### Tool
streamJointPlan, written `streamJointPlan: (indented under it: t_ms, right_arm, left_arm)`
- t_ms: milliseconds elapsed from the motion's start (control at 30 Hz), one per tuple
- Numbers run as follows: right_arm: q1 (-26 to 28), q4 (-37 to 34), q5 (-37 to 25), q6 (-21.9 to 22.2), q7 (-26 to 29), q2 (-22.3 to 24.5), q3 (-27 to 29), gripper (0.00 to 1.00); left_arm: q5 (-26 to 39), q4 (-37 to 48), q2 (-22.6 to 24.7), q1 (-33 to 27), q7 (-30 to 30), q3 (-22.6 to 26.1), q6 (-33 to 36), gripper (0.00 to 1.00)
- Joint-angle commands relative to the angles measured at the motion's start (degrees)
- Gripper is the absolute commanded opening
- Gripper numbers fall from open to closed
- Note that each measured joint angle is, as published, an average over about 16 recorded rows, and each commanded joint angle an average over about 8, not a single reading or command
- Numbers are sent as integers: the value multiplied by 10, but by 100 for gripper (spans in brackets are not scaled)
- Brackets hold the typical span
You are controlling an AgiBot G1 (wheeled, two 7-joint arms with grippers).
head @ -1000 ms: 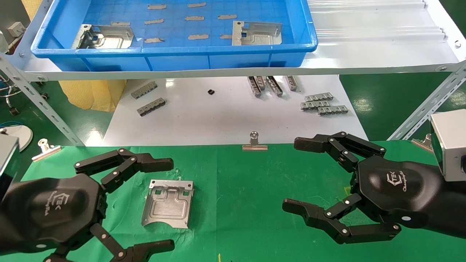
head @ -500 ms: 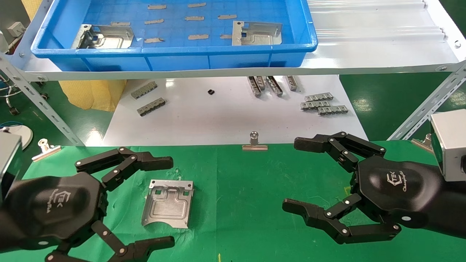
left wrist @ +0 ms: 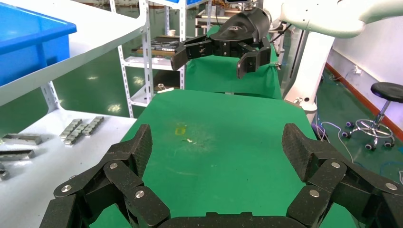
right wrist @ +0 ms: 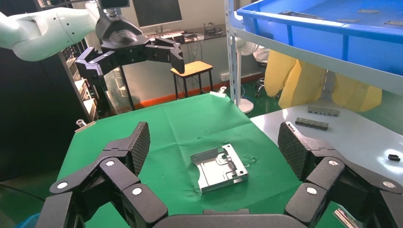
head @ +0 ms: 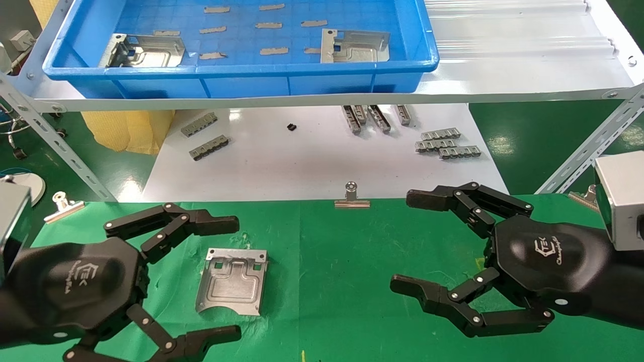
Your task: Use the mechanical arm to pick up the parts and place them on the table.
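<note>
Part [head: 231, 281] flat on table [head: 342, 301] — notched end toward robot; left pincer [head: 229, 276] wide.

Our head camera looks forward and down on the green worktop [head: 342, 281] from close above. Each wrist camera sits right behind its own end effector, facing across the worktop toward the other arm, so all three views share the cloth.

The green-clothed table [head: 342, 281] carries one silver part [head: 231, 287] and a binder clip [head: 351, 199].
</note>
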Motion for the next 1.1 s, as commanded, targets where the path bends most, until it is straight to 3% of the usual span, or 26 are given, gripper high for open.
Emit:
streamJointPlan:
  t_ms: [33, 1100]
  right_arm:
    - [0, 0, 0, 0, 0, 0, 0, 100]
    - [0, 0, 0, 0, 0, 0, 0, 100]
  left_arm:
    - [0, 0, 0, 0, 0, 0, 0, 100]
    - [1, 1, 0, -1, 1, 1, 0, 100]
